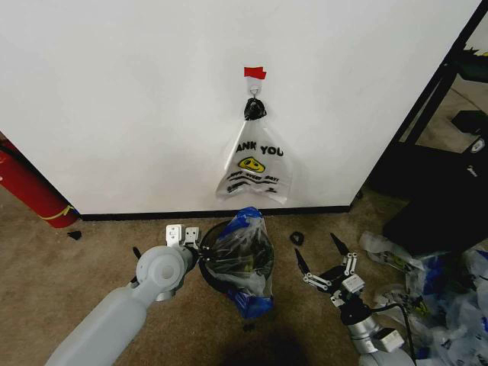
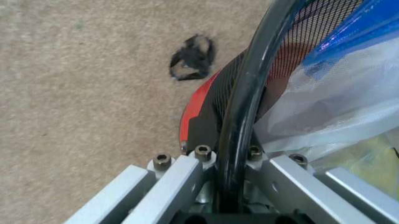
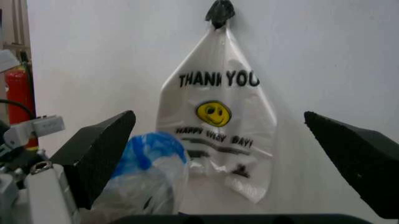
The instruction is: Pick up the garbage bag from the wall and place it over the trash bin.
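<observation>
The garbage bag (image 1: 248, 255) is in the trash bin (image 1: 216, 273) on the floor, just in front of the wall (image 1: 137, 99). The bag is see-through and crinkly with blue patches, and it sticks up out of the bin and hangs over the bin's right side. In my left wrist view the bag (image 2: 337, 93) lies inside the black mesh, and the bin's (image 2: 249, 98) red base shows below. My left end effector (image 1: 192, 238) is at the bin's left edge, and its fingers are clamped on the black rim, one on each side. My right end effector (image 1: 324, 258) is high over the brown carpet (image 1: 91, 252), to the right of the bin and apart from it, and its black fingers are spread wide with nothing between them. On the wall above the bin, a white "THANK YOU" bag (image 1: 254, 168) with a yellow smiley hangs from a small hook (image 1: 255, 107). A bit of red tape (image 1: 255, 72) sits just above the hook. A red cylinder (image 1: 30, 187) leans at the far left by the wall.
</observation>
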### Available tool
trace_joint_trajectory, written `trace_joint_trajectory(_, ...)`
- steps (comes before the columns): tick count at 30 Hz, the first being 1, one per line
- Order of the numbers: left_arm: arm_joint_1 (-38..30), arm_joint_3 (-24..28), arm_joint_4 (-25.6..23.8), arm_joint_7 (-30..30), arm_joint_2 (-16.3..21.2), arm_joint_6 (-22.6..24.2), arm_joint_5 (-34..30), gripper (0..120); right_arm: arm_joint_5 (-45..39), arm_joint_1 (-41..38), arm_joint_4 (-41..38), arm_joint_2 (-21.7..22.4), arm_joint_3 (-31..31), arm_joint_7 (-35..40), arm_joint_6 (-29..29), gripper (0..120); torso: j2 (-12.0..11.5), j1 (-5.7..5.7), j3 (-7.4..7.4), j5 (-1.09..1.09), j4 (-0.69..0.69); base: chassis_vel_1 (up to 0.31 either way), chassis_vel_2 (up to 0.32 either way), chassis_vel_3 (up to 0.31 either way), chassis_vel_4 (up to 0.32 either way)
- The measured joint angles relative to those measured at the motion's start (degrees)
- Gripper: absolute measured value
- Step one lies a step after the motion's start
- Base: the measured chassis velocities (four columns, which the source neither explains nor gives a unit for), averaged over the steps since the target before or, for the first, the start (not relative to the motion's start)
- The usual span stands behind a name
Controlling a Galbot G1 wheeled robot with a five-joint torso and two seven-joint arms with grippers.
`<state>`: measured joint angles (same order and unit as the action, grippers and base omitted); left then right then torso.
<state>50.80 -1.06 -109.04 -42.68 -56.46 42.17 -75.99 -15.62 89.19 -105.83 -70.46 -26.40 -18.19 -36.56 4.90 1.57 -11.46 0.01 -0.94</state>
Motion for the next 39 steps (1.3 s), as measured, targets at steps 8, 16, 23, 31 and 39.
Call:
trace_joint_trajectory(8, -1.1, 0.0, -0.1, 0.4, -0.4, -0.1, -1.0, 15, 1.1, 1.4, -1.1, 0.0, 0.5, 0.4, 2.3, 100, 0.0, 0.00, 0.00, -0.01, -0.01, 0.000, 0.000, 0.000, 0.000)
trace_joint_trajectory(16, 0.0, -1.4, -2.2, 0.5, -0.1, -0.1, -0.8, 40, 1.7, 1.5, -0.9, -0.1, 0.7, 0.2, 1.8, 100, 0.0, 0.00, 0.00, -0.01, -0.01, 0.000, 0.000, 0.000, 0.000)
trace_joint_trajectory(23, 4.3, -6.1, -8.8, 8.3, 0.7, -2.9, 10.8, 63, 1.7, 1.4, 0.8, 0.2, 1.7, 0.2, 1.7, 100, 0.0, 0.01, 0.00, -0.01, 0.00, 0.000, 0.000, 0.000, 0.000)
trace_joint_trajectory(31, 20.6, -12.8, -15.8, 32.8, -4.1, -30.5, 43.4, 93, 1.3, 3.1, 1.6, -0.4, 3.4, 0.7, 3.4, 100, 0.0, 0.00, 0.01, 0.01, 0.01, 0.000, 0.000, 0.000, 0.000)
trace_joint_trajectory(39, 28.3, -17.6, -13.9, 44.8, -11.0, -50.5, 58.6, 100, 1.7, 3.5, -2.3, 0.2, 3.1, 4.3, 6.2, 100, 0.0, 0.00, 0.01, -0.01, -0.01, 0.000, 0.000, 0.000, 0.000)
